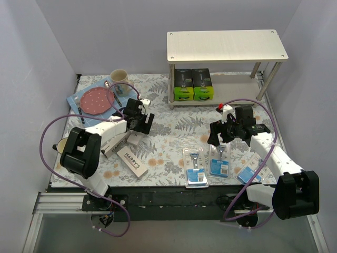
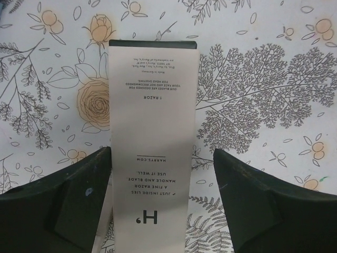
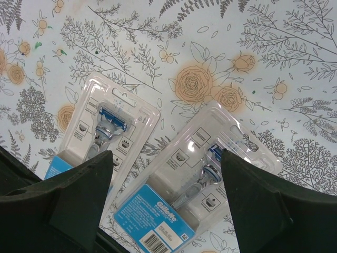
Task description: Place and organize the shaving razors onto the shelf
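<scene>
your left gripper [image 2: 162, 153] hangs with jaws wide apart astride a white harry's box [image 2: 152, 105] lying on the floral cloth [image 2: 263, 79]. your right gripper [image 3: 166, 155] gapes above a gillette blister pack [image 3: 179, 195], a second blister pack [image 3: 108, 124] beside it. two black-and-green boxes [image 1: 193, 84] sit on the shelf's [image 1: 226, 45] lower board.
</scene>
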Controlling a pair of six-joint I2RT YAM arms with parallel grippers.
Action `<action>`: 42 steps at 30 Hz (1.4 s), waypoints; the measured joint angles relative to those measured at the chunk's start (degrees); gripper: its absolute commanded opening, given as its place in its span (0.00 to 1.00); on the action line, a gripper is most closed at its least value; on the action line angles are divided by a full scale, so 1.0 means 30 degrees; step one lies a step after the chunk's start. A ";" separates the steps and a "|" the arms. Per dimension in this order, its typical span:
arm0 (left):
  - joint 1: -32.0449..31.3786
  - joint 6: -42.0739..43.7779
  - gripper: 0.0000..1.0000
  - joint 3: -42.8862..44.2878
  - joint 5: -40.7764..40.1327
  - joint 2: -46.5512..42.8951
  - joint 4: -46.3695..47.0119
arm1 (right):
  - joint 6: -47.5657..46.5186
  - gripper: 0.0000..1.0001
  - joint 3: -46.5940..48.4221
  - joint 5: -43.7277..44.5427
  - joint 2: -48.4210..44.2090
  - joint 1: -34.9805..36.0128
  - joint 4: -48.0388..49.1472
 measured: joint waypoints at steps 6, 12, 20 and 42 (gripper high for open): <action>0.0015 0.0481 0.48 -0.0109 0.0670 0.0678 -0.0080 | -0.1508 0.90 0.0386 -0.0889 0.0299 0.0000 0.0022; -0.0357 0.1712 0.41 -0.0131 0.2178 0.0721 -0.0022 | -0.5370 0.89 0.3177 -0.3206 0.1617 0.0000 -0.0597; -0.3308 0.6229 0.43 -0.0226 0.5683 0.0612 -0.0401 | -1.0928 0.88 0.4714 -0.4903 0.2572 0.0080 -0.1566; -0.2171 0.5049 0.86 -0.0772 0.5319 -0.9836 -0.1005 | -1.7726 0.98 0.5552 -0.3716 0.8648 0.8029 0.0372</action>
